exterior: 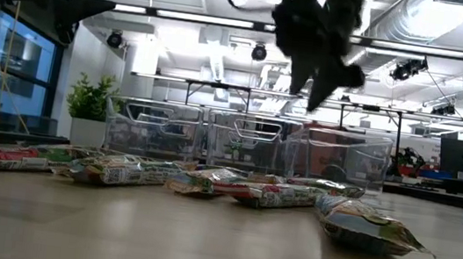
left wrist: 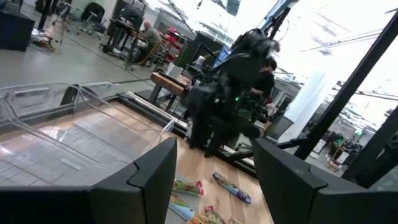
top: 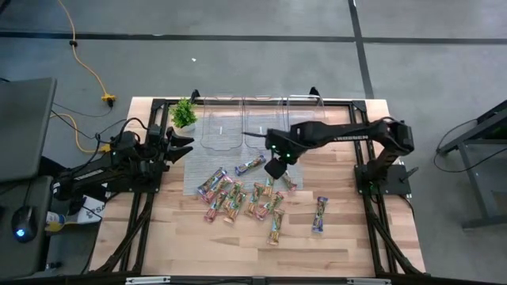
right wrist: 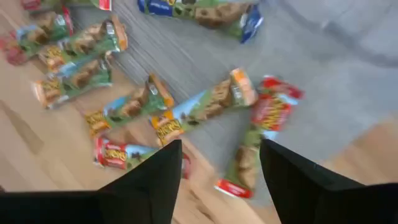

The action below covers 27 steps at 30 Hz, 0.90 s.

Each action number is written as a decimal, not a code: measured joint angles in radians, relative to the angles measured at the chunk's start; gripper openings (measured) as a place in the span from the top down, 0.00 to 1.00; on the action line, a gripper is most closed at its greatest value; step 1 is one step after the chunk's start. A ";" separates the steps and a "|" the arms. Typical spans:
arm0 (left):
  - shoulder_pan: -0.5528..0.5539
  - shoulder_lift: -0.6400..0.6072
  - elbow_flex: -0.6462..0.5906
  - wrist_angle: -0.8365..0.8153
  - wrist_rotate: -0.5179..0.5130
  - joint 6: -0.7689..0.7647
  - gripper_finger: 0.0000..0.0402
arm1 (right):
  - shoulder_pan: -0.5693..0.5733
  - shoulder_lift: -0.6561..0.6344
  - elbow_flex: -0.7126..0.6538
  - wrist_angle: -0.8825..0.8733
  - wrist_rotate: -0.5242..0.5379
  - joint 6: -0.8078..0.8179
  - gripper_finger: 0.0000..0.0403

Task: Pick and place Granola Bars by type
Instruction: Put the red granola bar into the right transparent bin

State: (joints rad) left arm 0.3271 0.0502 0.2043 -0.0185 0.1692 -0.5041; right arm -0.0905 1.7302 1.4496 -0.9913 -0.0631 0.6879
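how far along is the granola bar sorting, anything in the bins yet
Nothing looks sorted yet: the three clear bins at the back of the table look empty. The granola bars lie loose on the mat and the wood, one off to the side. In hand: the right claw hangs open above the pile, holding nothing. The left claw, open, waits near the plant. All the picking and placing is left.
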 joint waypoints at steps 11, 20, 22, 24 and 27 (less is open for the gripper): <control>0.000 0.000 0.000 -0.008 -0.002 0.000 0.49 | 0.049 0.221 0.149 -0.217 0.045 0.086 0.48; 0.000 0.000 0.000 -0.015 0.014 0.000 0.49 | 0.045 0.214 -0.040 -0.104 -0.003 0.223 0.42; 0.000 0.000 0.000 -0.014 0.014 0.000 0.49 | 0.045 0.214 -0.065 -0.033 -0.024 0.228 0.40; 0.000 0.000 0.000 -0.015 0.018 0.000 0.49 | 0.045 0.214 -0.078 0.019 -0.035 0.228 0.38; 0.000 0.000 0.000 -0.015 0.018 0.000 0.49 | 0.044 0.213 -0.088 0.039 -0.038 0.229 0.35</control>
State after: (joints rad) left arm 0.3271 0.0502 0.2043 -0.0334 0.1867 -0.5037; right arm -0.0466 1.9434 1.3618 -0.9518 -0.1009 0.9167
